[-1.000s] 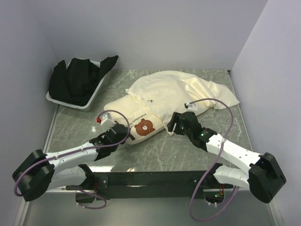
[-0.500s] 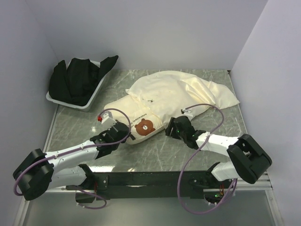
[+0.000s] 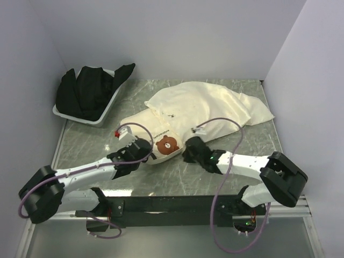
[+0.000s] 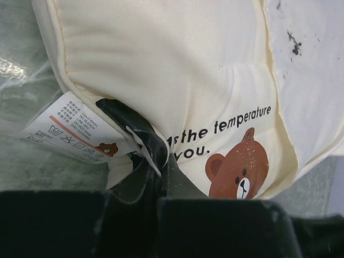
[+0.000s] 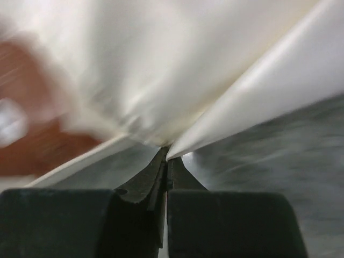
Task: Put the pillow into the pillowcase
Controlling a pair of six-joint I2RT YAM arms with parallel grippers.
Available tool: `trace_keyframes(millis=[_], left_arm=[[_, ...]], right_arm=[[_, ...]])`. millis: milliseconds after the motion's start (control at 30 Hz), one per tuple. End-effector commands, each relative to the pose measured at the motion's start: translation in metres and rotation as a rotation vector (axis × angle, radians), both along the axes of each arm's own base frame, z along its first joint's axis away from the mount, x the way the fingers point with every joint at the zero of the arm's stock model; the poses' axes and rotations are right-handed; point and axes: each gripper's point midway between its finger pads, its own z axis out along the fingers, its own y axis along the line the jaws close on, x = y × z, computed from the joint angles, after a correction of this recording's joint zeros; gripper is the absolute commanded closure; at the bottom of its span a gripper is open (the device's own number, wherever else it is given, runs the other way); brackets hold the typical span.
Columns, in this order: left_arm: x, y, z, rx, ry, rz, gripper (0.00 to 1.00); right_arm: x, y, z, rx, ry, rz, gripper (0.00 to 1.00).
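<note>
The pillow (image 3: 159,141) lies mid-table with its bear end towards me; its far part is under the wrinkled cream pillowcase (image 3: 207,102). My left gripper (image 3: 144,152) is shut on the pillow's near edge seam (image 4: 141,141), beside the care label (image 4: 67,124); the bear print (image 4: 237,171) sits just to the right. My right gripper (image 3: 189,152) is at the pillow's right near corner. In the blurred right wrist view its jaws (image 5: 166,155) are shut, with a fold of the pillowcase (image 5: 258,97) running down into the tips.
A white tray (image 3: 110,106) holding bundled black cloth (image 3: 88,91) stands at the back left. Grey walls close in the left, back and right. The marble tabletop (image 3: 177,174) shows in front of the pillow.
The right gripper has moved left along the pillow's near edge towards the bear and has closed from open. The left gripper has kept its grip and shifted slightly right.
</note>
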Motion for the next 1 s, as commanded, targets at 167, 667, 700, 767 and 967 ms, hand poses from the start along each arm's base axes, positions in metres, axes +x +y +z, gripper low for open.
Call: trace_keyframes(millis=[167,667,700,767,967], left_arm=[[0.017,-0.067,0.028,0.048,-0.026,-0.042,0.99],[0.029,-0.09,0.058,0.034,-0.125,-0.132,0.92],[0.034,-0.093,0.07,0.033,-0.141,-0.137,0.86],[0.039,-0.092,0.085,0.072,-0.166,-0.149,0.75],[0.04,-0.073,0.156,0.115,-0.309,-0.153,0.16]], right_arm=[[-0.043,0.063,0.054,0.026,-0.061,0.201,1.0],[-0.04,0.067,0.216,0.162,-0.253,0.29,1.0],[-0.04,0.063,0.222,0.147,-0.258,0.285,1.0],[-0.033,0.06,0.261,0.155,-0.323,0.274,1.0],[-0.025,0.057,0.358,0.173,-0.465,0.302,1.0]])
